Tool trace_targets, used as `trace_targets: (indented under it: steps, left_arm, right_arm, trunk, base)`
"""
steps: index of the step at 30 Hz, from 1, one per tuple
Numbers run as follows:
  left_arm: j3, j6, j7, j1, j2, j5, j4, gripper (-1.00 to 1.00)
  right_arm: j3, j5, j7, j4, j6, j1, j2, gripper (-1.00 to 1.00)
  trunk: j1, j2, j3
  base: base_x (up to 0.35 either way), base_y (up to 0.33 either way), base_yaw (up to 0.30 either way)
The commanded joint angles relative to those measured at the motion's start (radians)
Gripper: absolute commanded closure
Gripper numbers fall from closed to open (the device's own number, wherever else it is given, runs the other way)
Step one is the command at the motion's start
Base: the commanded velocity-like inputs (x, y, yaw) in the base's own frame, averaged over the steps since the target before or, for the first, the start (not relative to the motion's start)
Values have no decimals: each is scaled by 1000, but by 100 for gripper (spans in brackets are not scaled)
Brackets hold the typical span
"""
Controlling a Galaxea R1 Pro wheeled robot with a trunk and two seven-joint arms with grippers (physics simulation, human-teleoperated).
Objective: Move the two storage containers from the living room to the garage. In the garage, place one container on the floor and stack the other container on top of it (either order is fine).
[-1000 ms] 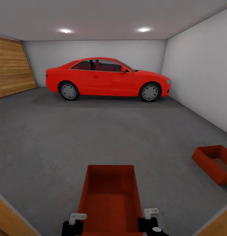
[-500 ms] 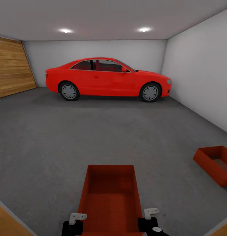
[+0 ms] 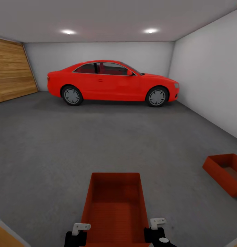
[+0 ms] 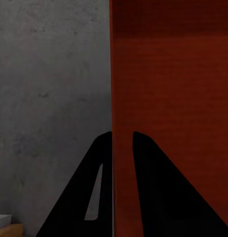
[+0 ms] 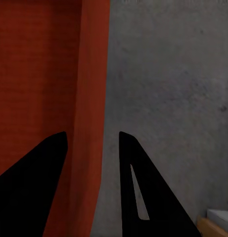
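We roll deeper into the garage [image 3: 98, 51]: door-frame edges slip from the lower corners, and the red car [image 3: 111, 81] stands ahead. On the floor [image 3: 63, 144] at right the second container [image 3: 224, 173] drifts lower. The carried container [image 3: 114, 209] rides between us, left claw [image 4: 122, 140] and right claw [image 5: 93, 138] each pinching a side wall. Stacking seems next.

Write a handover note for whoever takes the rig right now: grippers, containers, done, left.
Left gripper: jaws straddle the left wall of the carried container, shut on it.
Right gripper: same on its right wall, shut on it.
The second container sits on the garage floor, ahead to the right, near the right wall; red car at the back.
Done: both containers are in the garage, one on the floor.
Left: carry the held one over, stack it on the second, release.
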Motion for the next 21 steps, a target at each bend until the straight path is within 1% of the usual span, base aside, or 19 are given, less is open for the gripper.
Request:
trace_targets:
  steps: [1,6,18,21]
  left_arm:
    - [27,-4,14,-1,0,-8,0,100]
    - [27,-4,14,-1,0,-8,0,100]
    - [27,-4,14,-1,0,-8,0,100]
    - [27,-4,14,-1,0,-8,0,100]
  right_arm:
    - [-1,-3,-9,1,-3,-1,0,100]
    - [-1,-3,-9,1,-3,-1,0,100]
    - [-1,-3,-9,1,-3,-1,0,100]
    - [-1,-3,-9,1,-3,-1,0,100]
  trunk:
    - [0,0,-1]
    - [0,0,-1]
    - [0,0,-1]
    - [0,0,-1]
  base:
    - [151,0,0]
    - [61,0,0]
    - [11,0,0]
    - [131,0,0]
